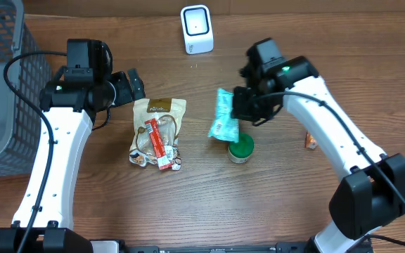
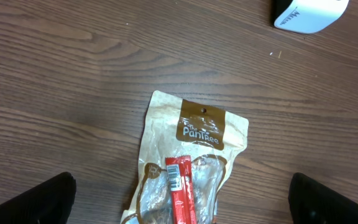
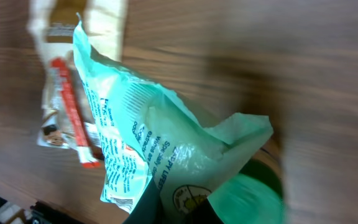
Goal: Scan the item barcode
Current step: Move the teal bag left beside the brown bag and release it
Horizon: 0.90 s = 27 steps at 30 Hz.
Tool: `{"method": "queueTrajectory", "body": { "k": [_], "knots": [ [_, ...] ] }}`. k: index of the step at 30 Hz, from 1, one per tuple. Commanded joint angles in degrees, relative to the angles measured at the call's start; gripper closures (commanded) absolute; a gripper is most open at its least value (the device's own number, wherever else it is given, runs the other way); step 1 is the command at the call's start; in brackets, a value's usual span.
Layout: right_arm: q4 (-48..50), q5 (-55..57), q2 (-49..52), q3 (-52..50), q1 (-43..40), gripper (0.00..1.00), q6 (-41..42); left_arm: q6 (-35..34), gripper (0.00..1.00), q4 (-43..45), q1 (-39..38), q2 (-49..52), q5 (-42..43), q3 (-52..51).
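The mint-green crinkled plastic packet (image 1: 224, 117) hangs off the wooden table (image 1: 209, 204), pinched at one edge by the right gripper (image 1: 240, 110). In the right wrist view its dark fingers (image 3: 145, 205) are pressed together on the packet's lower rim, and the printed film (image 3: 145, 134) fans out away from them. Just under the fingers, below the packet, stands a round green-lidded tin (image 1: 242, 149). Beyond the fingertips, across a stretch of table, lies a flat tan paper snack pouch (image 1: 158, 126) with a red stick-shaped wrapper (image 1: 156, 145) on top of it.

The left gripper (image 1: 129, 86) hovers at the pouch's upper left corner with its fingers (image 2: 33, 202) spread wide and nothing between them. From its wrist camera the pouch (image 2: 194, 134) and the red wrapper (image 2: 181, 193) lie midway between the two fingertips. Ahead of them and to the right sits a small white box-shaped scanner (image 1: 196, 29). A grey mesh basket (image 1: 2, 91) stands behind the left arm, and a small orange item (image 1: 310, 142) lies beside the right arm.
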Motion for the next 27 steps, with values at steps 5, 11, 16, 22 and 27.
{"method": "queueTrajectory", "body": {
  "k": [5, 11, 16, 22, 27],
  "knots": [
    [5.9, 4.3, 0.2, -0.7, 7.9, 0.96, 0.3, 1.5, 0.00, 0.1, 0.2, -0.4, -0.1, 0.4],
    [12.2, 9.1, 0.2, -4.0, 13.9, 0.96, 4.3, 1.5, 0.00, 0.1, 0.2, -0.4, -0.2, 0.4],
    [17.0, 12.3, 0.3, -7.5, 16.6, 0.96, 4.3, 1.5, 0.00, 0.1, 0.2, -0.4, -0.2, 0.4],
    [20.9, 13.1, 0.3, -11.1, 16.9, 0.96, 4.3, 1.5, 0.00, 0.1, 0.2, -0.4, -0.2, 0.4],
    [24.6, 13.1, 0.5, -14.8, 16.9, 0.96, 4.3, 1.5, 0.00, 0.1, 0.2, -0.4, -0.2, 0.4]
  ]
}}
